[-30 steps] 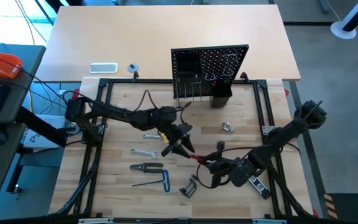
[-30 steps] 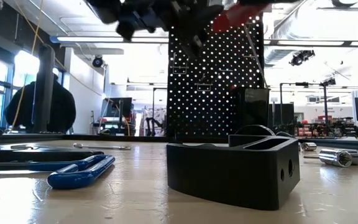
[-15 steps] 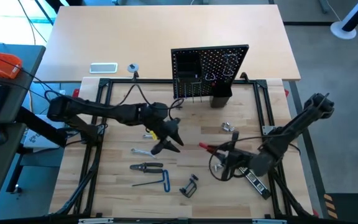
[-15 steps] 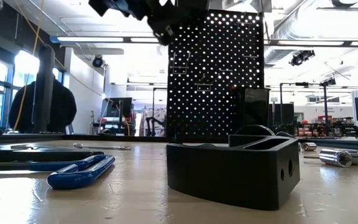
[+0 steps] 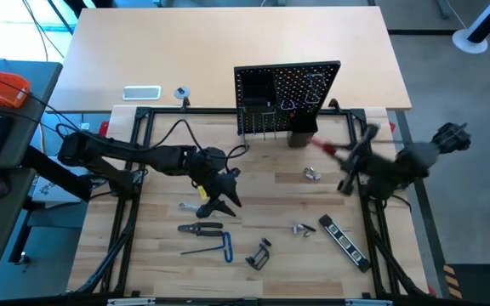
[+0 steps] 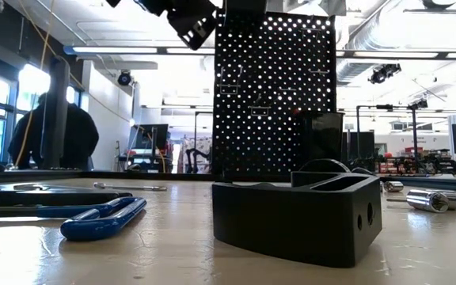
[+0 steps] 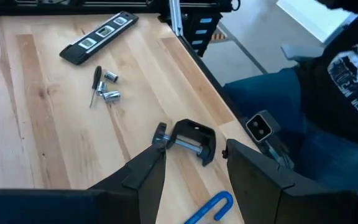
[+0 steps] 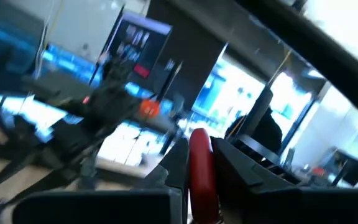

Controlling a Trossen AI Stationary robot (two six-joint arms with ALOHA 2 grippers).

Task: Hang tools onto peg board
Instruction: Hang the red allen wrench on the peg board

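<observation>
No legible writing is seen. A red-handled screwdriver (image 5: 323,147) is pinched in the right gripper (image 5: 344,153) just right of the peg board (image 5: 286,96) — its long axis slanting toward the board's base. The left gripper (image 5: 219,202) is held spread, empty, over the counter (image 5: 279,197) left of the board.

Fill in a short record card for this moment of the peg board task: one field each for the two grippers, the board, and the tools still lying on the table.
left gripper: open, empty, above the table's left half, near the wrench
right gripper: shut on the red-handled screwdriver, lifted near the board's right side
peg board: upright at the table's back edge, hooks and a black bin on its front
tools on table: pliers, blue-handled hex key, black clamp, striped bar
</observation>
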